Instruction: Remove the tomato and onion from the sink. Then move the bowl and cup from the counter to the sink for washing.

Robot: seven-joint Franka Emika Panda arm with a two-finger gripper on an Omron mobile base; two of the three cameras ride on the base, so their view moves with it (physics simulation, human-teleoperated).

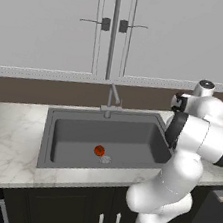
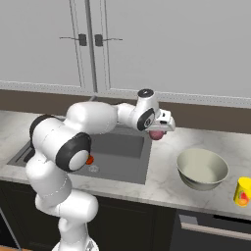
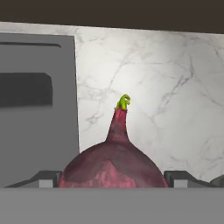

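Note:
The onion (image 3: pixel 114 162), dark pink-red with a green tip, sits between the two dark fingertips of my gripper (image 3: pixel 112 179), which is shut on it. From the right base view, the gripper (image 2: pixel 160 128) holds the onion (image 2: pixel 156 134) over the counter (image 2: pixel 162 179) just right of the sink (image 2: pixel 125 147). The orange-red tomato (image 1: pixel 99 150) lies on the sink (image 1: pixel 80 129) floor beside the drain; my elbow half hides the tomato (image 2: pixel 90 159). The cream bowl (image 2: pixel 196 184) and yellow cup (image 2: pixel 243 191) stand on the counter further right.
A grey faucet (image 1: pixel 110 102) rises behind the basin. Grey wall cabinets (image 1: pixel 56 19) hang above. Marble counter (image 1: pixel 8 138) stretches left of the sink. Dark base cabinets run below the front edge.

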